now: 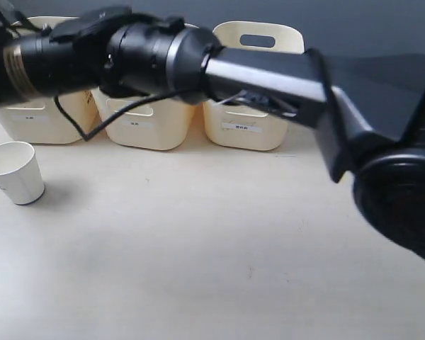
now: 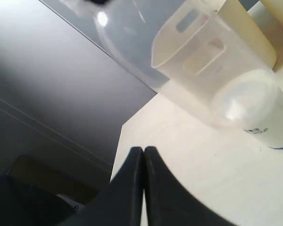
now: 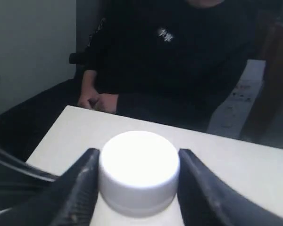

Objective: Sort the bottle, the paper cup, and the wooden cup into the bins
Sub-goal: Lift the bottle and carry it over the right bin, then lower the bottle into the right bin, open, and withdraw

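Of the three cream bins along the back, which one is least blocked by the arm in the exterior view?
The right-hand bin: its back wall and handle cut-out rise clear above the arm. The middle bin and left bin show mostly their lower fronts.

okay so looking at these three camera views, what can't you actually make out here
- Wooden cup: in no view.
- Bottle: right wrist view shows only its white cap between the right gripper fingers; body hidden behind it.
- Middle bin: exterior view, a black arm covers its top.
- Bin labels: too small to read.
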Available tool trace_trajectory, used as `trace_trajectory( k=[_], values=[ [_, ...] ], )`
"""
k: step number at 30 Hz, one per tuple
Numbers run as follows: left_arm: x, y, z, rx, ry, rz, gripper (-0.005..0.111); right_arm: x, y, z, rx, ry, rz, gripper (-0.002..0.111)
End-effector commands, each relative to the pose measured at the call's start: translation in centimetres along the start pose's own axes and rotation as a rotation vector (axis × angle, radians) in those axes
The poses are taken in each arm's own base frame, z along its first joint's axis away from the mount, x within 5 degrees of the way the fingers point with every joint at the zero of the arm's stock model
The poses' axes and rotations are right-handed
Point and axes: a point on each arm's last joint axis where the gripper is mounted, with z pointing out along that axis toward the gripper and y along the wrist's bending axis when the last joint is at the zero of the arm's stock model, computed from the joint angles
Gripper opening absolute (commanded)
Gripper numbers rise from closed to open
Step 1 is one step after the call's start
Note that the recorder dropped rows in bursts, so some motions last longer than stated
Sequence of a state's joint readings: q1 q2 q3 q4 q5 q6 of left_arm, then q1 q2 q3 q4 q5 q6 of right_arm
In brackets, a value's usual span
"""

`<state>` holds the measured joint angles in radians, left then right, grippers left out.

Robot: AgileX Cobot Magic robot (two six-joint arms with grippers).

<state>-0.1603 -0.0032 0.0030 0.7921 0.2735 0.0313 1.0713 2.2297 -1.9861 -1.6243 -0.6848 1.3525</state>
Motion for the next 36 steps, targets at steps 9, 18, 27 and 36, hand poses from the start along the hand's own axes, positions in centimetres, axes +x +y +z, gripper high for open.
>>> trace_trajectory(
  k=[9,18,27,36],
  values=[
    [-0.1,0.1,0.0,0.000,-0.006,0.000,0.000,-6.8,-5.2,-13.0,0.442,0.028,-0.023,-0.001],
    [-0.1,0.1,0.0,0.000,-0.006,0.000,0.000,-4.9,-3.7,-21.2,0.588,0.051,-0.020,-0.001],
    [-0.1,0.1,0.0,0.000,-0.008,0.000,0.000,0.8,-4.0,-29.3,0.841,-0.068,0.063,-0.001],
    [-0.1,0.1,0.0,0.000,-0.008,0.000,0.000,7.5,-7.9,-34.5,1.040,-0.132,0.129,-0.001]
  ],
)
